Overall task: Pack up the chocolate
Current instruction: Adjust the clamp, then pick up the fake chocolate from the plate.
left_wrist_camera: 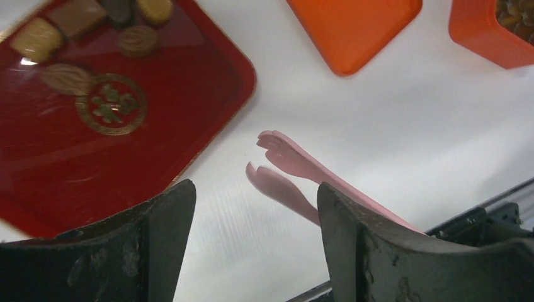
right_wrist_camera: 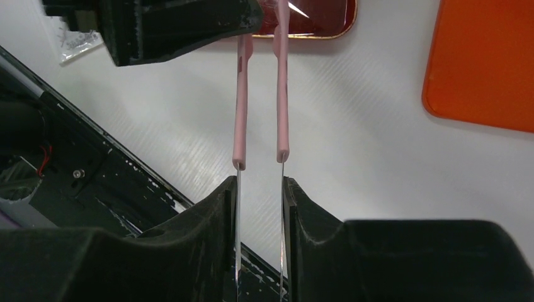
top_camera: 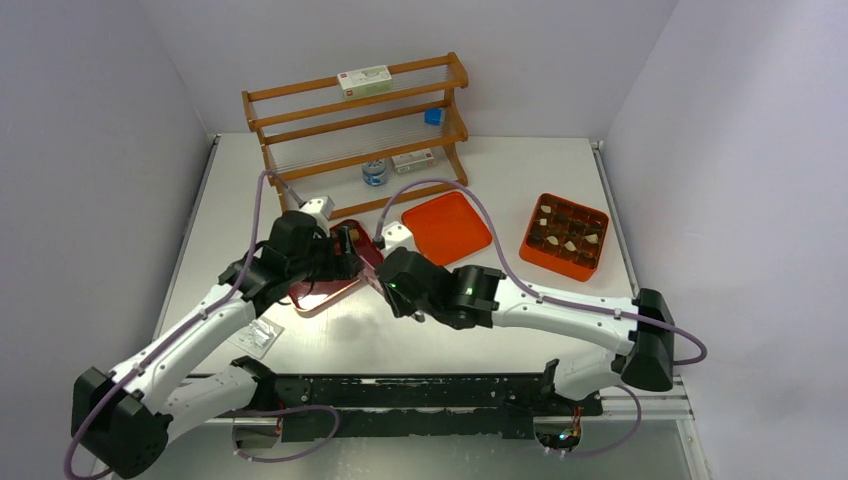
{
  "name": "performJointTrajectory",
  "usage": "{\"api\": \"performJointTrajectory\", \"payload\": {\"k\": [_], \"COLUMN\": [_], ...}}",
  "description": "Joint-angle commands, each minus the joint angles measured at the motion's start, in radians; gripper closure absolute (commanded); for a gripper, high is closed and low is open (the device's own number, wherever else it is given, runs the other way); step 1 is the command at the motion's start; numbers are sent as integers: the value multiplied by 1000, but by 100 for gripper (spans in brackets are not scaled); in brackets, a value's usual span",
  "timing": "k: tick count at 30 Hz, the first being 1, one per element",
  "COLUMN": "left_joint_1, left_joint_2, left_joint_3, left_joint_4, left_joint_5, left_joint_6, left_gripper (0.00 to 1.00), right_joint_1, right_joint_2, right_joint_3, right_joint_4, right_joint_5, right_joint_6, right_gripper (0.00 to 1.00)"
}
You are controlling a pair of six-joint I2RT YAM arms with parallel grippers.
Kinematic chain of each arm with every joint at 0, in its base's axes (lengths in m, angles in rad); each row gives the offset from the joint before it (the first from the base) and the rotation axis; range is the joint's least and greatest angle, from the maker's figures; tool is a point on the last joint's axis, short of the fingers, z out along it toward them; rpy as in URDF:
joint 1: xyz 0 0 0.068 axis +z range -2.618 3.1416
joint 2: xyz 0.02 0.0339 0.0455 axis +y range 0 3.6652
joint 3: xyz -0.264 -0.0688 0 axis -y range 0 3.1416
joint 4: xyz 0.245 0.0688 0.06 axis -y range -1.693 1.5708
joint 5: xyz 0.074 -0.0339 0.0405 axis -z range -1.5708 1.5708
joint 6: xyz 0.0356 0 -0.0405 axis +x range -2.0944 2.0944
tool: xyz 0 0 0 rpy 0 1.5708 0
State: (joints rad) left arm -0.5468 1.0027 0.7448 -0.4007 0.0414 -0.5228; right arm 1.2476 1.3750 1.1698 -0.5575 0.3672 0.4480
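Several chocolate pieces (left_wrist_camera: pixel 66 78) lie at the far corner of the dark red tray (left_wrist_camera: pixel 126 157) with its gold emblem. More chocolates sit in the orange compartment box (top_camera: pixel 565 235). My left gripper (left_wrist_camera: pixel 255 220) is open and empty, hovering just off the tray's edge; in the top view it (top_camera: pixel 345 252) is over the tray. My right gripper (right_wrist_camera: pixel 259 189) is shut on the handles of the pink tongs (right_wrist_camera: pixel 281 94). The tong tips (left_wrist_camera: pixel 277 163) point toward the tray and hold nothing.
An orange lid (top_camera: pixel 445 225) lies flat between the tray and the box. A wooden rack (top_camera: pixel 355 130) with small items stands at the back. A clear plastic bag (top_camera: pixel 255 337) lies at the front left. The black base rail (top_camera: pixel 420 395) runs along the near edge.
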Motion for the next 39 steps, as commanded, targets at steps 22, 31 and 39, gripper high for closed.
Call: {"api": "performJointTrajectory", "payload": {"k": [22,31,39], "left_joint_1": [7,7,7], "left_joint_2": [-625,-611,-625], "left_joint_3": [-17,-10,-16], "left_joint_4": [5,-3,1], "left_joint_5": [-481,-491,-495], "left_joint_6": [197,222,228], "left_gripper": [2,2,2], "right_joint_1": [-150,-173,-175], "right_joint_2": [473,548,597], "right_joint_3": [406,441,462], "right_joint_4": [-27,15,37], "right_joint_5": [-5,-46,-73], "right_joint_6": [-133,-167,-205], "right_gripper": [62,61,59]}}
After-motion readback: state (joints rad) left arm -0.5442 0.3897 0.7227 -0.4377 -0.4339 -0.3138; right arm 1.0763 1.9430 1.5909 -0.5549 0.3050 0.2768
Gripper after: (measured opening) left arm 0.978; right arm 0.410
